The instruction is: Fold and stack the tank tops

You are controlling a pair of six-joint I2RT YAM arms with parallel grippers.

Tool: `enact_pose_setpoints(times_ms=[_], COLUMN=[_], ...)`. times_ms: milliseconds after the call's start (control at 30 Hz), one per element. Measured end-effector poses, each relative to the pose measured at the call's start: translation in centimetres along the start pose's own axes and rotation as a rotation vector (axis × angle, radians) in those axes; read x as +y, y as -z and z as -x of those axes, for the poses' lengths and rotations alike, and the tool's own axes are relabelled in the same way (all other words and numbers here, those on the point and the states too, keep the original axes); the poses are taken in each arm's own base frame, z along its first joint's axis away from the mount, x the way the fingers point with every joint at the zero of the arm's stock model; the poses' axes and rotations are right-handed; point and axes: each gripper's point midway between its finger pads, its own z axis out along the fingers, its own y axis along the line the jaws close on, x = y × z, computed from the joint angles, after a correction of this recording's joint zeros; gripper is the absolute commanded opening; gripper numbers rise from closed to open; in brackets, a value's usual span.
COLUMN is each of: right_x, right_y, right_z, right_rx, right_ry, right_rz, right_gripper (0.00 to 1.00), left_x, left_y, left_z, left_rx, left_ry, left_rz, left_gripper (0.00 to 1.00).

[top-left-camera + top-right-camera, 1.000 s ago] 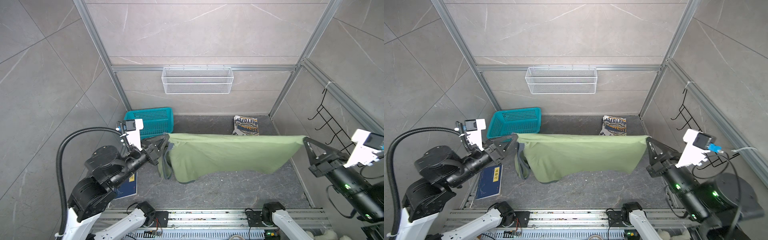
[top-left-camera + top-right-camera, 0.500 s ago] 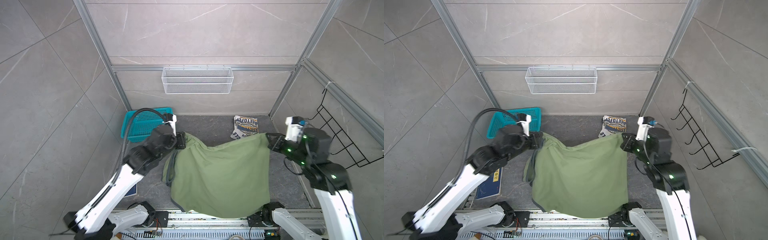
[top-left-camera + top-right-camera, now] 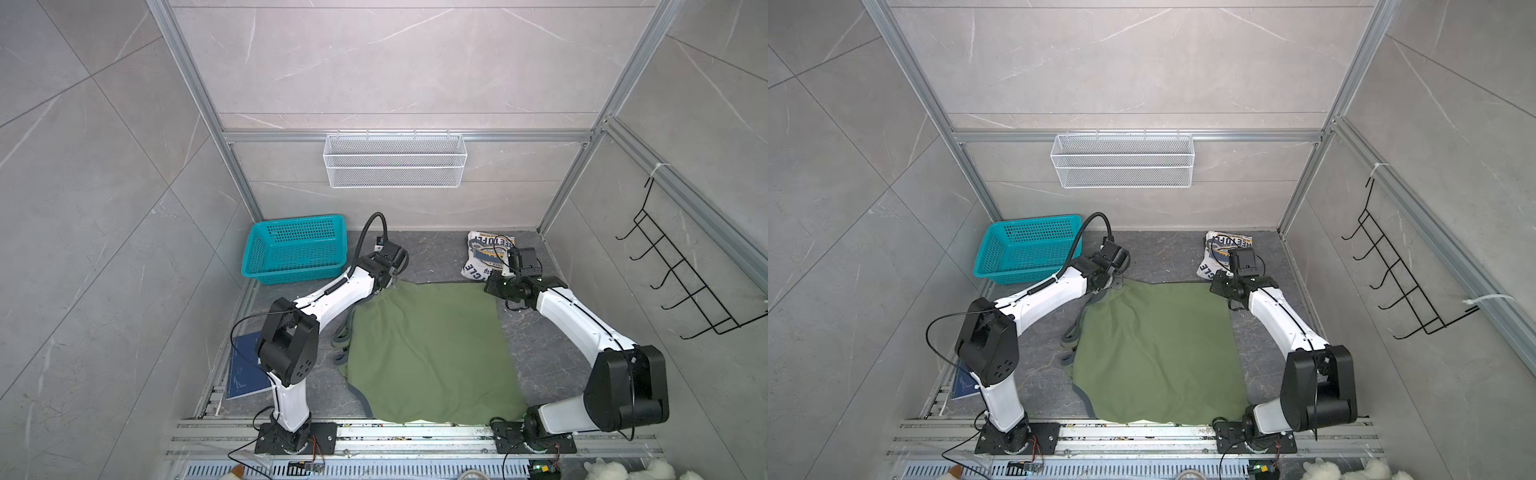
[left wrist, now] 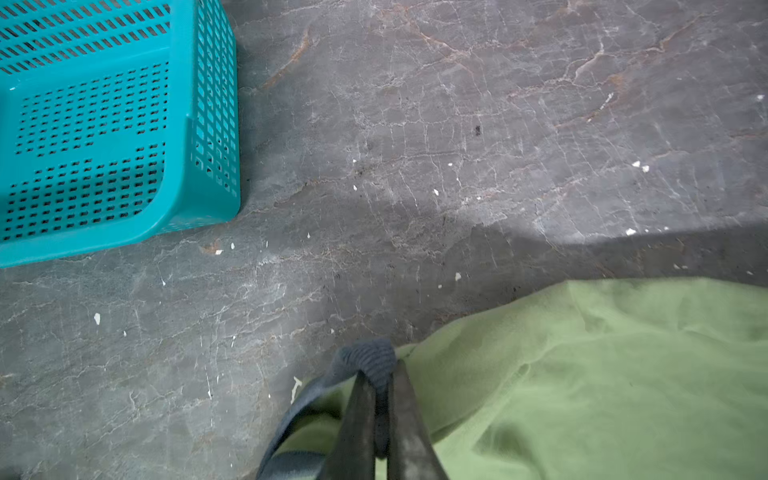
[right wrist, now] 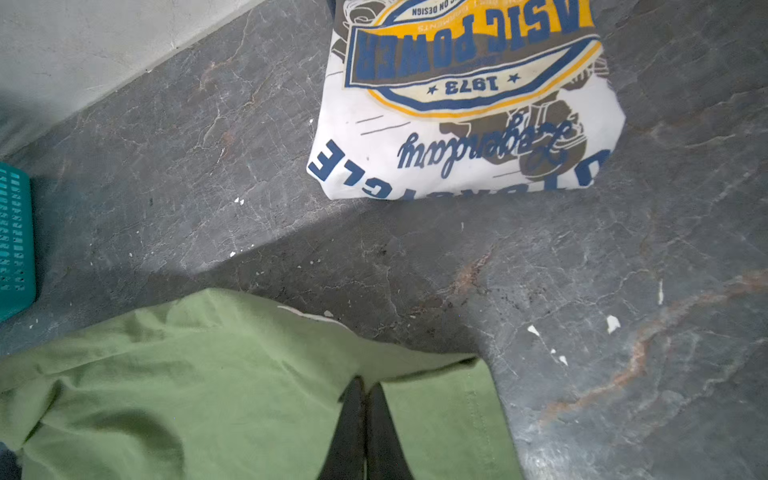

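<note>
Grey marbled counter point(image 3: 432, 257), grey-tiled walls point(image 3: 374, 62). Nearest, olive green tank top point(image 3: 428, 353) held stretched out, far edge raised, side edge at front rail point(image 3: 415, 430); dark blue book point(image 3: 245, 374) leftward. Its grey strap clenched in left claw point(image 4: 380, 376), far-right corner in right claw point(image 5: 365, 384). Beyond: teal basket point(image 3: 297, 249), folded white tank top point(image 3: 484, 253), wire wall basket point(image 3: 395, 166).

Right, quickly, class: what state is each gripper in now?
Left gripper: closed on the green top, at its grey trim.
Right gripper: closed on the green top's corner.
</note>
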Motion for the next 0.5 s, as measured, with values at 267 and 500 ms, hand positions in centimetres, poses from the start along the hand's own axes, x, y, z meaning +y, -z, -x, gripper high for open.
enact_pose_setpoints(times_ms=[267,500], right_x=[2.5,5.9], right_y=[8.2,22.7], right_z=[3.7,6.1], right_rx=[-0.184,-0.447], right_ry=[0.013,0.053], right_rz=[0.106,0.319], right_gripper=[0.0,0.0], left_x=[2.0,5.6], left_y=[7.6,24.6], left_z=[2.0,5.6], left_rx=[-0.146,-0.494], left_ry=[0.054,0.121], left_rz=[-0.117,-0.364], left_gripper=[0.0,0.0])
